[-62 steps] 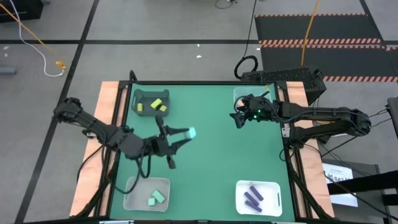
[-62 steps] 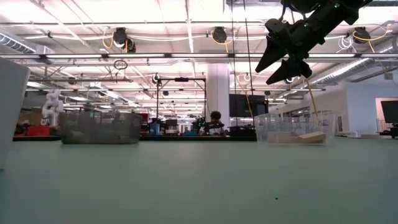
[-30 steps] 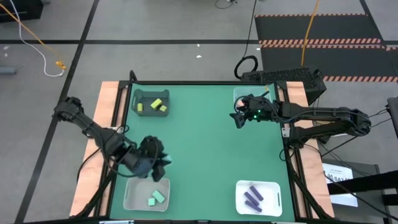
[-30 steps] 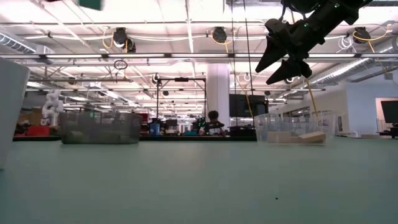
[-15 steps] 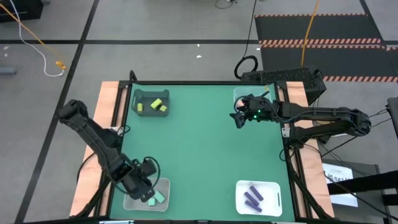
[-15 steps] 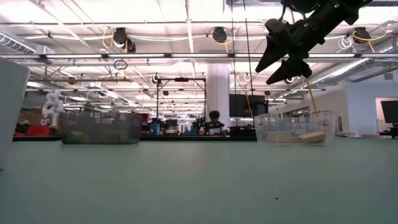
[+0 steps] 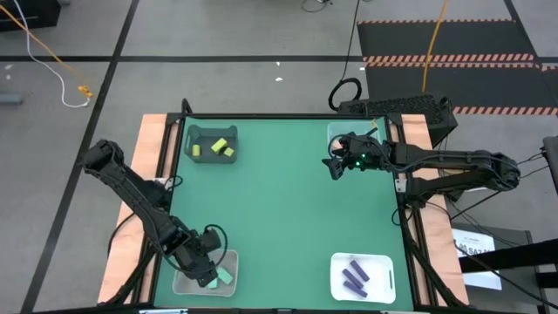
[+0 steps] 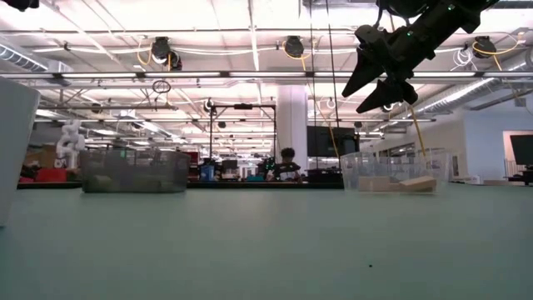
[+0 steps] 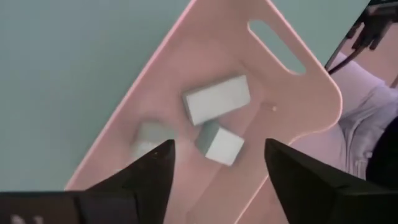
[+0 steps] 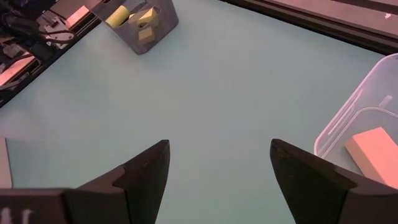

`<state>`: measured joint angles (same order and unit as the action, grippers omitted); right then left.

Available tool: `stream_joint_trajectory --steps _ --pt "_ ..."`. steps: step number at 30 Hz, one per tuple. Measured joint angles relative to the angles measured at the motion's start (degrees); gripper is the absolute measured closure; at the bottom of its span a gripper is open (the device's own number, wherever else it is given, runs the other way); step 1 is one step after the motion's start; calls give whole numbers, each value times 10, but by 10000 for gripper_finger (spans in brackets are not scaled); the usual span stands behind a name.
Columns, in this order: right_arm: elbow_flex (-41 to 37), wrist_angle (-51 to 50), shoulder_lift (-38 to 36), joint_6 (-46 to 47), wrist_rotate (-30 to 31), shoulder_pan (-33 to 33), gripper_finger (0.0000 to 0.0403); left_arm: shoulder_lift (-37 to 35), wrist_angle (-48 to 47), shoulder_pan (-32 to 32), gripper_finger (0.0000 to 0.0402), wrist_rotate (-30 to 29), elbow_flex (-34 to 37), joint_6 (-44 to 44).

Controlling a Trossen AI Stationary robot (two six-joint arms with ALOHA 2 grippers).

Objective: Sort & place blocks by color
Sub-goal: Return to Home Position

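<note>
I am hovering my left gripper (image 9: 219, 147) over the bin (image 9: 292, 93) at the table's (image 7: 288, 201) seven o'clock corner, jaws spread wide, gripping nothing. Three mint teal blocks (image 9: 216, 99) are lying in it, one just released. My right gripper (image 7: 335, 166) is hanging released at two o'clock, beside the clear bin (image 10: 367, 112) holding a salmon block (image 10: 373, 148).

High view: overhead, straight down, whole table (image 7: 288, 201). Low view: tabletop height, level, roomward. Left wrist: close above grey bin (image 9: 292, 87). Right wrist: across table, sharing clear bin (image 10: 348, 118) with low view.
</note>
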<state>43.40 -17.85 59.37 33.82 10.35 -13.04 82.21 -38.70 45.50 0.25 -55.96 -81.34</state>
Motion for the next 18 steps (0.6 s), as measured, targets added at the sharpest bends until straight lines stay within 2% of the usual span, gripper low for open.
stream_joint_trajectory --steps 4,7,13,18 --pt "0 0 0 0 0 0 133 -4 0 0 130 13 0 1" --pt "0 0 0 0 0 0 133 -9 -4 -6 122 13 -6 39" --pt "0 0 0 0 0 0 133 -28 -2 -42 128 6 -28 218" --pt "0 0 0 0 0 0 133 -62 -4 -89 124 -86 -28 388"
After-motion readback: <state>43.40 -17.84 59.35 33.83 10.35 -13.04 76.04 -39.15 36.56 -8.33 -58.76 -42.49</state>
